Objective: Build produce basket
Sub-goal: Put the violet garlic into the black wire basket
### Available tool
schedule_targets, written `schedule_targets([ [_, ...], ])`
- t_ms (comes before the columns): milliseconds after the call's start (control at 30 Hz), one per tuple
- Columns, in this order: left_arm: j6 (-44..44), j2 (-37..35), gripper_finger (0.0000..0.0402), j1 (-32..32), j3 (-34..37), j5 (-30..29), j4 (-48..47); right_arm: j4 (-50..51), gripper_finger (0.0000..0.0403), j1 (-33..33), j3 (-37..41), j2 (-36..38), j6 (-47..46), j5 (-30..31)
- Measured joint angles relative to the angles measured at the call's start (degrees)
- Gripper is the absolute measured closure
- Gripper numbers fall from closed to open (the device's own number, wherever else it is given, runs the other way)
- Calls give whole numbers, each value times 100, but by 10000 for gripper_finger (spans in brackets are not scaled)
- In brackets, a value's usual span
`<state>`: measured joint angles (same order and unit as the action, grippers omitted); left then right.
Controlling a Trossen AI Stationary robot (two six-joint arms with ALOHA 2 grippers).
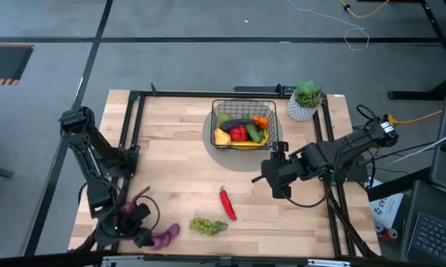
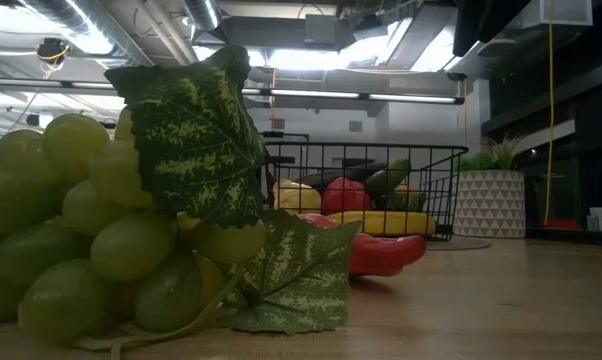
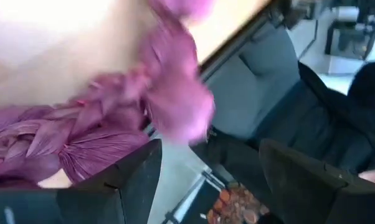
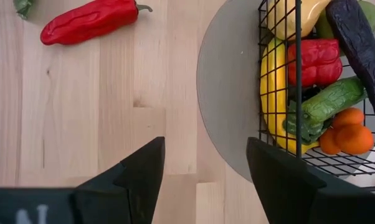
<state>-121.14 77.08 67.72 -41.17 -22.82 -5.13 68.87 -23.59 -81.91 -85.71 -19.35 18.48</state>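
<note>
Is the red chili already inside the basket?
No, the chili lies on the table, apart from the basket.

Purple bulbs [image 3: 144,118] blurred in left wrist view; basket [image 4: 299,93] cut off.

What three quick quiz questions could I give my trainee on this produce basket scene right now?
1. True or false: the red chili lies inside the basket.
2. Which item is the left gripper at: A) purple bulbs, B) green grapes, C) potted plant?
3. What does the basket stand on?

Key: 1 false, it lies on the table; 2 A; 3 a grey round mat. The right gripper is open and empty.
</note>
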Motion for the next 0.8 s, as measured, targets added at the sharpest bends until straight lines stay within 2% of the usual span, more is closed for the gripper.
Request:
schedule_targets([
  [100,-121,3,137,70,2,-201,-432,1,176,0,0,0,1,-2],
  [400,-472,20,137,-1,4,-137,-1425,4,176,0,0,0,-1,-7],
  [700,-583,11,137,97,4,898,-1357,6,176,0,0,0,3,-7],
  [800,-910,11,137,201,4,1015,-1422,4,176,0,0,0,3,-6],
])
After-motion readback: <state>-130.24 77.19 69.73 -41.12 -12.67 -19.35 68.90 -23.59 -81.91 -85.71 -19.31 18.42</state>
